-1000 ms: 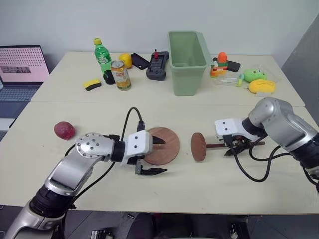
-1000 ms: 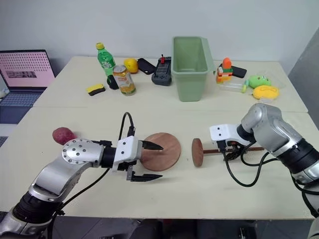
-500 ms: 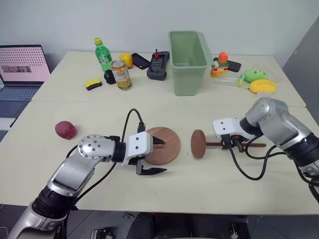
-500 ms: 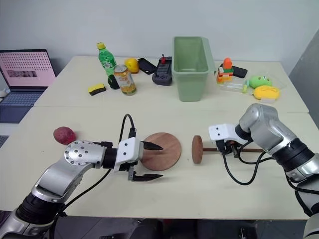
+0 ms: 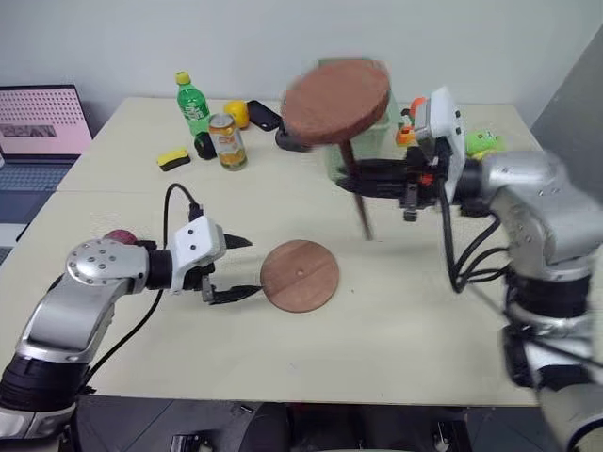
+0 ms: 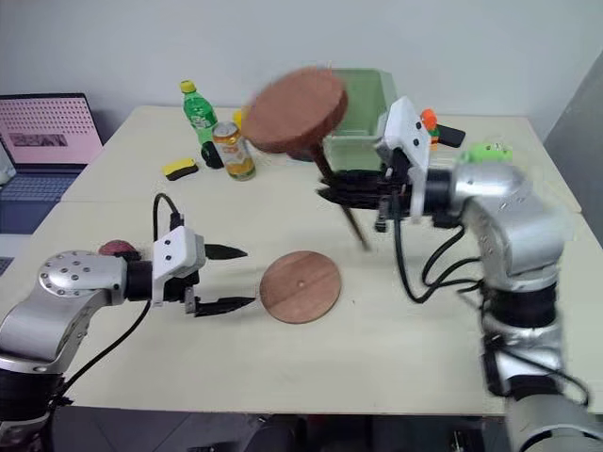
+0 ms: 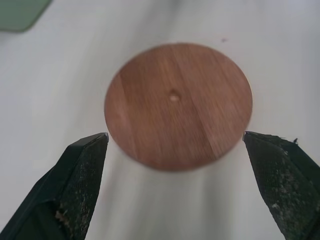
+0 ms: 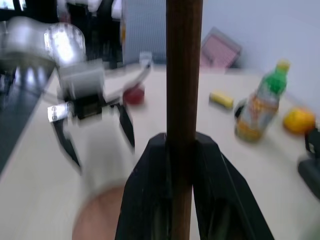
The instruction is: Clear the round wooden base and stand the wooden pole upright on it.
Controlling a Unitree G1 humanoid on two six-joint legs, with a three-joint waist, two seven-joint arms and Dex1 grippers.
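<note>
The round wooden base (image 5: 300, 275) lies flat on the table with nothing on it, its small centre hole (image 7: 173, 97) showing. My left gripper (image 5: 251, 266) hovers open just left of it, its fingers apart and empty. The wooden pole (image 5: 356, 198) hangs in the air behind the base. It is tilted, with its fixed disc (image 5: 336, 101) at the top and its bare end pointing down. My right gripper (image 5: 347, 179) reaches in from the right, shut on the pole's rod (image 8: 184, 65) partway along.
A green bin (image 6: 363, 104) stands behind the raised pole. A green bottle (image 5: 193, 102), a can (image 5: 227, 141) and a yellow sponge (image 5: 173, 158) sit at the back left, toys (image 5: 485, 141) at the back right. A red fruit (image 5: 118, 235) lies behind my left arm.
My right gripper closed on the pole and swung it up off the table, leftward, disc end now on top. My left gripper drew back left of the base, still open.
</note>
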